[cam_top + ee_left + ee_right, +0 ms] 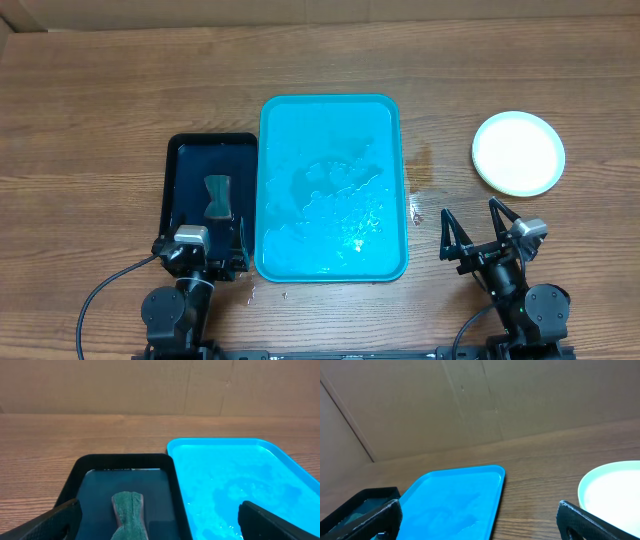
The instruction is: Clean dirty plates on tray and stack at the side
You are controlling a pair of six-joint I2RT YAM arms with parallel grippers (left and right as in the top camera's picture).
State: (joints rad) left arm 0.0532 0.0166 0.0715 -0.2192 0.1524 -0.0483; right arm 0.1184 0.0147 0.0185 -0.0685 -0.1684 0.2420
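Both stand open and empty: left end effector [157,519] above a small black rectangular tray [190,160], right end effector [470,212] near a round pale green-rimmed plate [518,152], beside the wet turquoise rectangular plastic tray [300,125].

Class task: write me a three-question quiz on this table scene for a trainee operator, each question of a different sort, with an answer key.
1. True or false: a plate lies on the turquoise tray.
2. What holds the grey-green sponge? A) the black tray B) the turquoise tray C) the bare table
3. Fill in: the pale plate lies off the turquoise tray, to the robot's ____.
Key: 1 false; 2 A; 3 right.
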